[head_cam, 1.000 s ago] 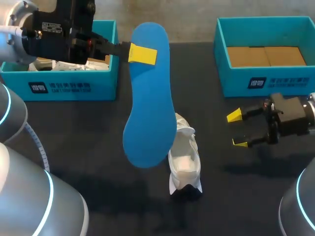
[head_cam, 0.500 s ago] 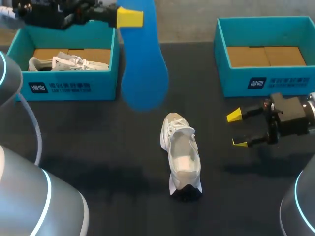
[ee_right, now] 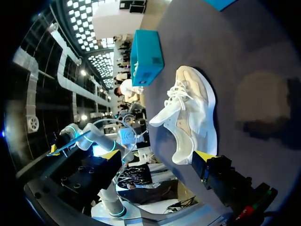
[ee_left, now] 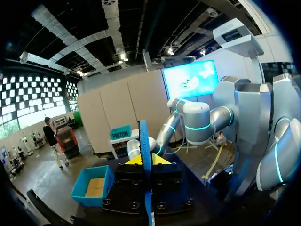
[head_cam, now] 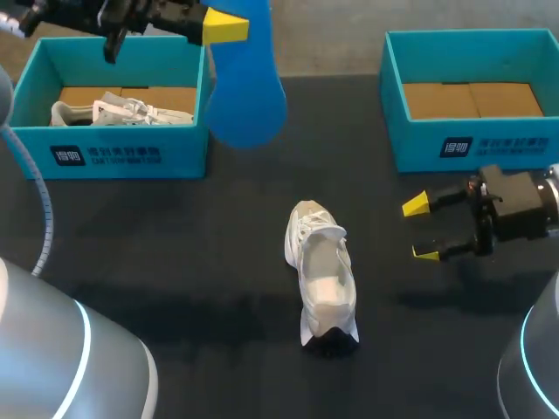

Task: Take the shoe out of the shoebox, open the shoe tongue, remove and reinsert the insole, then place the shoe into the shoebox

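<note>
One insole, upper end cut off

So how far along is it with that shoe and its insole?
Done: the white shoe sits out on the table, its tongue looks opened, and its blue insole is out. In hand: the left gripper holds the insole up in the air; the right gripper hangs open beside the shoe. Left: slide the insole back in, then set the shoe in the empty shoebox.

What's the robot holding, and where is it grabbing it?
The left gripper pinches the insole near its upper end, so it hangs in the air. The right gripper is open and empty.
</note>
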Robot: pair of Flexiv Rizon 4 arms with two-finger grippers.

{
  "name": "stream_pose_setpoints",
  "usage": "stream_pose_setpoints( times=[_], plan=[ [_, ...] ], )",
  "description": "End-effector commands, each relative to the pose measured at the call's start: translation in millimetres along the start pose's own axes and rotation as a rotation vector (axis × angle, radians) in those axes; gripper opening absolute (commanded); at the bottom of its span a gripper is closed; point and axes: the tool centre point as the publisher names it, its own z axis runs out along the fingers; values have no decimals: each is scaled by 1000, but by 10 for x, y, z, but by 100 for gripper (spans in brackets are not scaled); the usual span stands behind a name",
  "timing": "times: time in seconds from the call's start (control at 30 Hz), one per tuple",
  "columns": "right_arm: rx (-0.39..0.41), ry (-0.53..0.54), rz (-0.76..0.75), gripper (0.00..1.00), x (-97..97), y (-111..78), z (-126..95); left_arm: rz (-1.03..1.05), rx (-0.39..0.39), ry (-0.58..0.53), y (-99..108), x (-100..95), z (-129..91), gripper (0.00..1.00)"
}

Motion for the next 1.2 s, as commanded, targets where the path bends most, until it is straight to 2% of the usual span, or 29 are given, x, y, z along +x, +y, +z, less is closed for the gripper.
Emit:
stream_pose_setpoints(
  times=[0.03,0.4,0.47,0.5,0.6,0.63,0.67,0.73,0.77,0.87,1.07,1.2],
  plan=[
    [-2,-3,1,100,2,-5,10,378,-99,-200,14,127,-27,0],
    [-2,-3,1,100,2,-5,10,378,-99,-200,14,127,-27,0],
    [-2,-3,1,100,2,-5,10,425,-93,-189,93,128,23,0],
    [-2,-3,1,100,2,-5,10,480,-131,-204,148,114,49,0],
    [-2,-3,1,100,2,-5,10,564,-155,-218,282,105,118,0],
    [-2,-3,1,100,2,-5,10,584,-130,-218,313,103,131,0],
    [-2,-3,1,100,2,-5,10,633,-158,-229,350,102,143,0],
    [-2,-3,1,100,2,-5,10,646,-121,-224,388,92,155,0],
    [-2,-3,1,100,2,-5,10,727,-151,-233,413,98,177,0],
    [-2,-3,1,100,2,-5,10,808,-138,-248,461,114,214,0],
    [-2,-3,1,100,2,-5,10,908,-133,-261,565,158,307,0],
    [-2,-3,1,100,2,-5,10,965,-171,-264,675,195,378,0]
  ],
)
